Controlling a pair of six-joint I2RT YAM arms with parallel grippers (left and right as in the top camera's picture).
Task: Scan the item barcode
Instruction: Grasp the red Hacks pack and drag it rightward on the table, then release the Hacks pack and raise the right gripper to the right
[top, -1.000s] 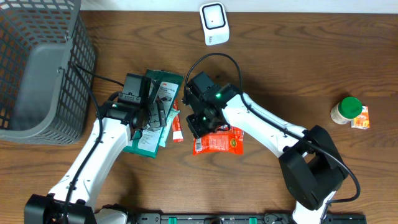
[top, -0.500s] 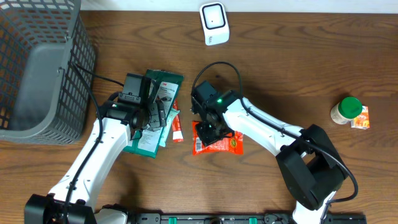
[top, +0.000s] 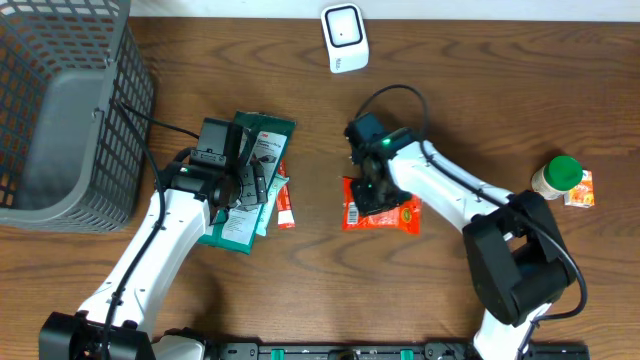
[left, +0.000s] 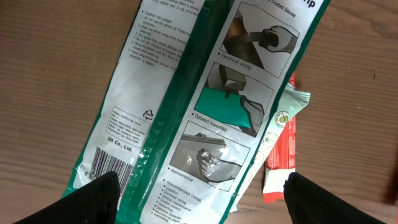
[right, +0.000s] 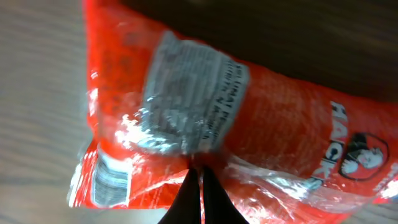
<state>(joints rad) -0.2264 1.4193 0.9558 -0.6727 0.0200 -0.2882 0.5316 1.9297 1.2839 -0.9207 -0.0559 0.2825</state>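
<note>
The red snack bag (top: 388, 216) lies under the fully closed right claw (top: 372, 192), near the middle of the surface (top: 450, 80). The left claw (top: 245, 185) is held wide open and empty above the green glove packet (top: 262, 140).

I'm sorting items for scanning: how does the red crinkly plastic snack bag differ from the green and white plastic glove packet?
The red snack bag lies under the shut right gripper; the green and white glove packet lies flat beneath the open left gripper. The bag is squat; the packet is longer and narrower. Both are printed plastic packs.
</note>
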